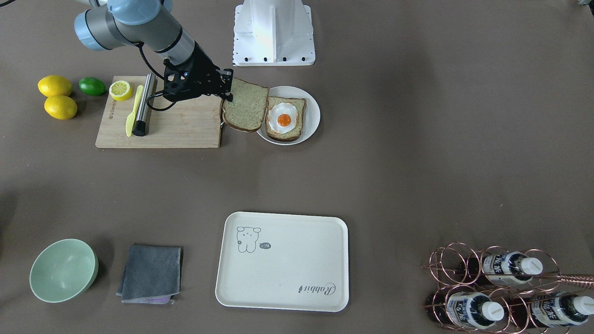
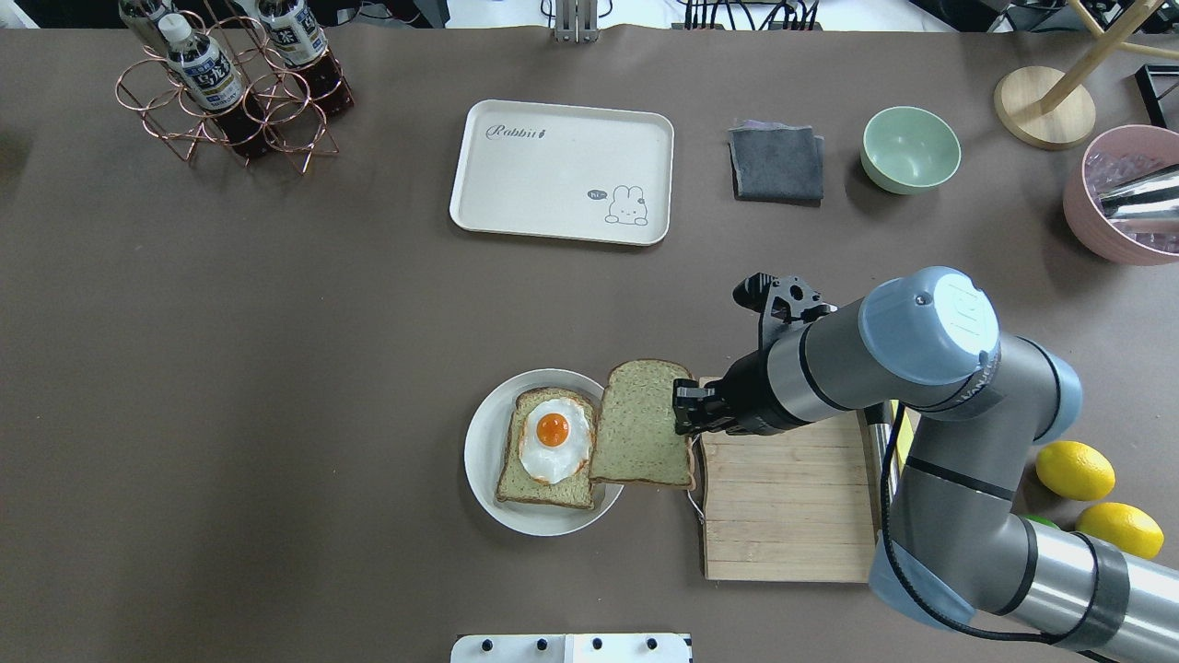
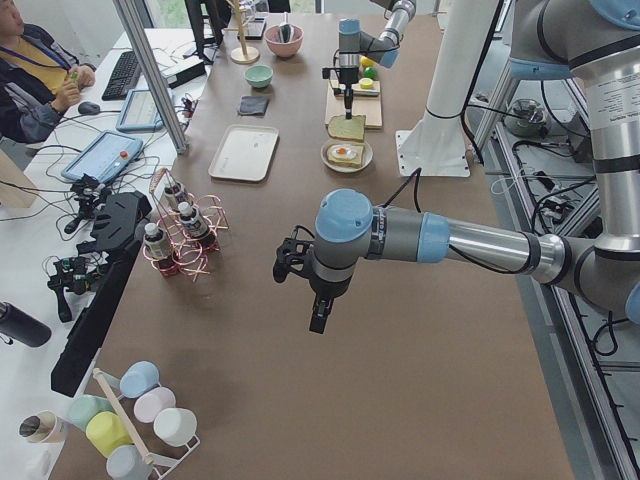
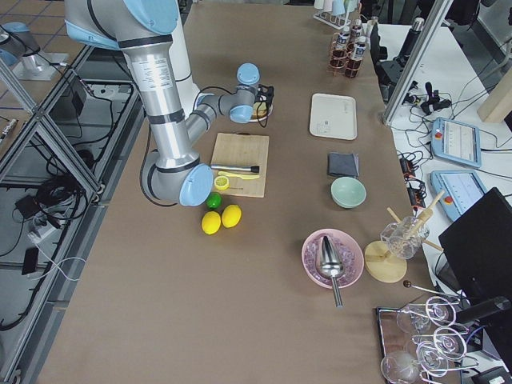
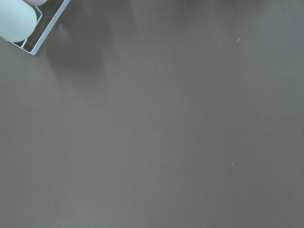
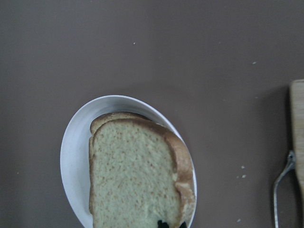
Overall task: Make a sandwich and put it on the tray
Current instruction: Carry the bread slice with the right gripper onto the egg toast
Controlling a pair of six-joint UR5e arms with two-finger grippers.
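Right gripper (image 2: 683, 412): closed on one edge of the upper slice (image 2: 640, 424) of bread. The fingers clamp the edge that faces the cutting board (image 2: 783, 506). The slice is held off the table (image 2: 276, 368), between the board and the plate (image 2: 484, 460). Its far edge reaches over the plate rim and overlaps the edge of the lower slice (image 2: 543, 494). In the front-facing view the held slice sits at a slight tilt.

Lower slice: lies flat in the white plate. The fried egg (image 2: 553, 439) rests on top of it, yolk up and uncovered. The plate stands just beside the short end of the cutting board.

Tray (image 2: 553, 166): lies flat on the far side of the table from the robot, well apart from the plate. The bear drawing and the "Rabbit" script face up. No part of the sandwich is on it.

Left gripper (image 3: 318, 322): seen only in the left side view. It points down above bare table, well apart from the plate and the tray. Whether it is open or closed cannot be told. The left wrist camera shows mostly brown table surface.

Other items:
- On the cutting board: a lemon half (image 1: 120, 90), a yellow knife (image 1: 133, 111) and a metal cylinder (image 1: 144, 104).
- Beside the board: two lemons (image 1: 54, 86) and a lime (image 1: 92, 86).
- Near the tray: a folded grey cloth (image 1: 151, 272) and a green bowl (image 1: 63, 270).
- At the table's other end: a copper wire rack (image 1: 506, 287) with bottles.
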